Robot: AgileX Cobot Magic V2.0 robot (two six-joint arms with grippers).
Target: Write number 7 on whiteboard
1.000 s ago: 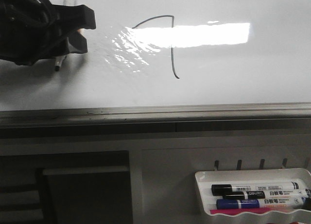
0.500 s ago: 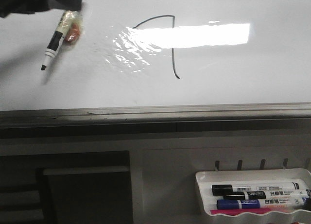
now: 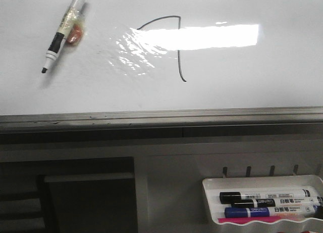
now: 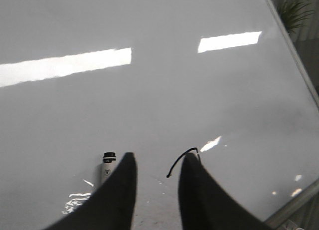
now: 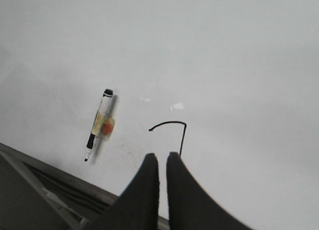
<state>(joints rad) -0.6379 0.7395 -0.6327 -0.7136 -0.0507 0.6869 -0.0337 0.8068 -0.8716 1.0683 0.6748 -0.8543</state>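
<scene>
Number 7 (image 3: 174, 43) drawn in thin black line mid whiteboard (image 3: 242, 86): curved top stroke, long downstroke, small hook at end. Marker (image 3: 63, 32) lies uncapped on board, well left of the 7. Left gripper (image 4: 155, 190) fingers apart, holding nothing. Right gripper (image 5: 162, 190) fingers nearly together, empty. Marker tray (image 3: 262, 182) below and to the right of the 7.

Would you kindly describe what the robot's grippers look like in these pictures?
Only the fingers show, in the wrist views. The left gripper has two matte black fingers, broad below and tapering to rounded tips. The right gripper looks alike. No cables, markings or arm segments are visible.
</scene>
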